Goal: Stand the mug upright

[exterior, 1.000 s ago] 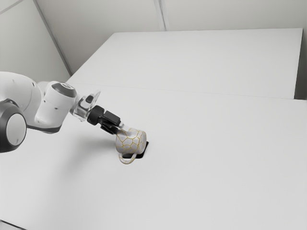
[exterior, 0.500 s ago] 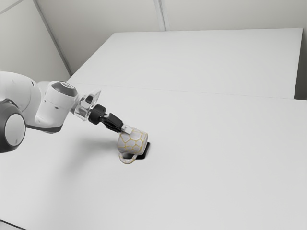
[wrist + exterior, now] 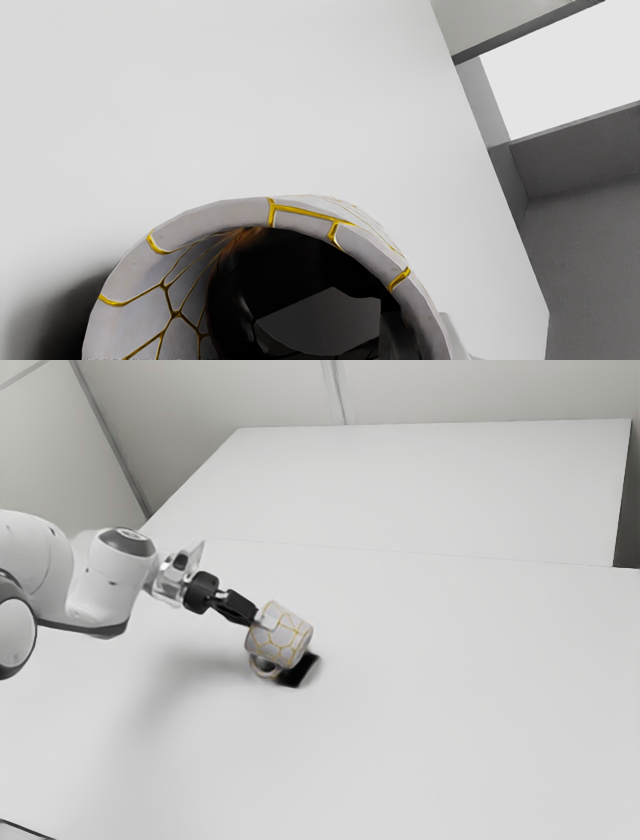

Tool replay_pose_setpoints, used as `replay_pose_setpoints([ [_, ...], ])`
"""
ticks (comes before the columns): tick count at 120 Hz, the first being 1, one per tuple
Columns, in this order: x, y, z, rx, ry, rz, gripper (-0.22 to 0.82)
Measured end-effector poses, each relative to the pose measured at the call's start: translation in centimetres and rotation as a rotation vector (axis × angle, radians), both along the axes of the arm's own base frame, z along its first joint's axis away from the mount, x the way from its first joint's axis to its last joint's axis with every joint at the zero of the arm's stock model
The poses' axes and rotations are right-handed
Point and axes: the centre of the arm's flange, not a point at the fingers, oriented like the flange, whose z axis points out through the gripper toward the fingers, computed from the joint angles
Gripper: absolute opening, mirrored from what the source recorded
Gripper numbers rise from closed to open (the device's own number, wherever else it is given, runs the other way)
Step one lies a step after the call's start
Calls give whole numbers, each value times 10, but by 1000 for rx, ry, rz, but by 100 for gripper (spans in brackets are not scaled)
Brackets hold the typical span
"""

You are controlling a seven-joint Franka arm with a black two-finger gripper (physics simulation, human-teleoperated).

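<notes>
White table beneath a tilted mug; our gripper clasps its wall at the rim, one finger inside, one outside.

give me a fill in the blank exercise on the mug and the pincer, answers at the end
The pincer has one finger inside the mug and the other ____ it.
The mug is leaning, so it does not stand ____.
The loop on the mug's side is its ____.
The bare table around the mug is ____ in colour.

Missing words, in order: outside; upright; handle; white.
</notes>
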Motion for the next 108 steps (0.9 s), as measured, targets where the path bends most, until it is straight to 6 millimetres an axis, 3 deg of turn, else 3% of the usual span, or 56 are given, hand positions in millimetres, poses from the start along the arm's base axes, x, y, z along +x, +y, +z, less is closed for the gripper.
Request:
replay_pose_setpoints([
  [15, 1, -9, 32, 120, -24, -29, -17],
  [28, 2, -25, 44, 281, -12, -65, -18],
  [63, 5, -60, 50, 700, 60, -86, -18],
  [86, -5, -69, 37, 832, 115, 23, -18],
  [108, -9, -89, 47, 945, 93, 93, -18],
])
